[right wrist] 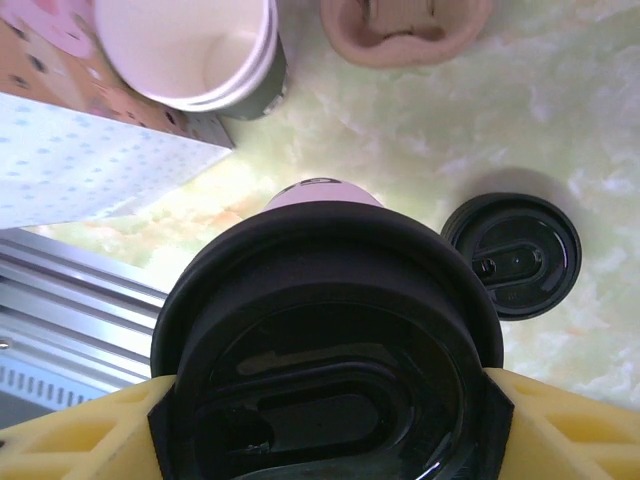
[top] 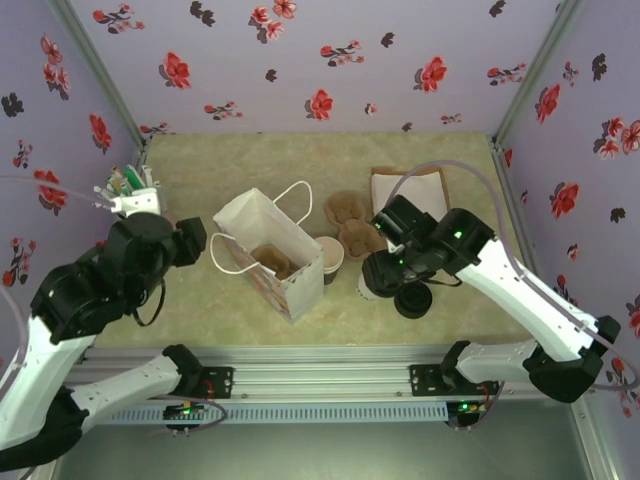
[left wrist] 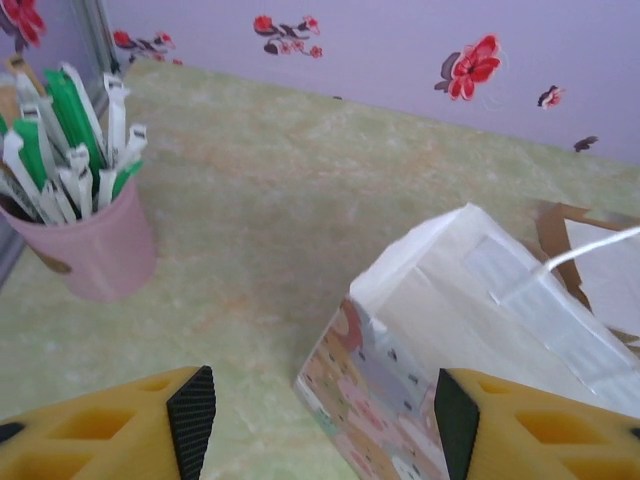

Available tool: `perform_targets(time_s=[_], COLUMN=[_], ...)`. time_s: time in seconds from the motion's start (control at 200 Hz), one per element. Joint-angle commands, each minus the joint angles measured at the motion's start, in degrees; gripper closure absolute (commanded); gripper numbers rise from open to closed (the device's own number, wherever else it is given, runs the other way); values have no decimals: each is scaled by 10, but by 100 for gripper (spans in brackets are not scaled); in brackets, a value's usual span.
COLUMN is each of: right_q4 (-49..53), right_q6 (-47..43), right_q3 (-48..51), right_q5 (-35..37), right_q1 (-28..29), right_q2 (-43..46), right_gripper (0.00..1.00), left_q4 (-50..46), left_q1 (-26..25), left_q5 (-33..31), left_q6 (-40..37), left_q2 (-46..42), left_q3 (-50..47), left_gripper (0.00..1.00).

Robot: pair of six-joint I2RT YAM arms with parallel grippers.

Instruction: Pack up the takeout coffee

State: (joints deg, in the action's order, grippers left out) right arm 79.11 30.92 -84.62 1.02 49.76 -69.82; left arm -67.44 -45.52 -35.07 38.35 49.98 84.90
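Surface [top: 250,160]: bag [top: 268,250] sits open at centre, mouth up to receive | left fingers [left wrist: 190,412] spread, facing bag's side without touching, likely to steady it | right fingers [right wrist: 70,440] pinch coffee [right wrist: 320,350] by its wall, lid up against spills; it's just right of bag, beside lid stack [right wrist: 512,255] | you've yet to bag it.

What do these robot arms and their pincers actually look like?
The left arm and right arm have white links with bulky black joints. A thin clear cable loops over the right one. The fingers are yellow with black pads.
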Motion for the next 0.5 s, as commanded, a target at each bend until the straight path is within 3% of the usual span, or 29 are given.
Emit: perform_targets(time_s=[0.0,0.095,0.4,0.495], right_q4=[49,60,82,85], right_q6=[-15,-20,-46,-54], right_q3=[-51,-91,-252,-306], right_q5=[-3,-8,-28,-32], right_q1=[-1,4,24,37], right_q2=[10,6,-47,-74], right_gripper=[30,30,30,30], left_q4=[31,55,130,143], left_q1=[22,51,187,251], left_q5=[-26,-8,161,259], left_q6=[-68,-94,-114,-101], left_q2=[26,57,154,184], left_q3=[29,51,120,135], left_gripper=[38,38,37,37])
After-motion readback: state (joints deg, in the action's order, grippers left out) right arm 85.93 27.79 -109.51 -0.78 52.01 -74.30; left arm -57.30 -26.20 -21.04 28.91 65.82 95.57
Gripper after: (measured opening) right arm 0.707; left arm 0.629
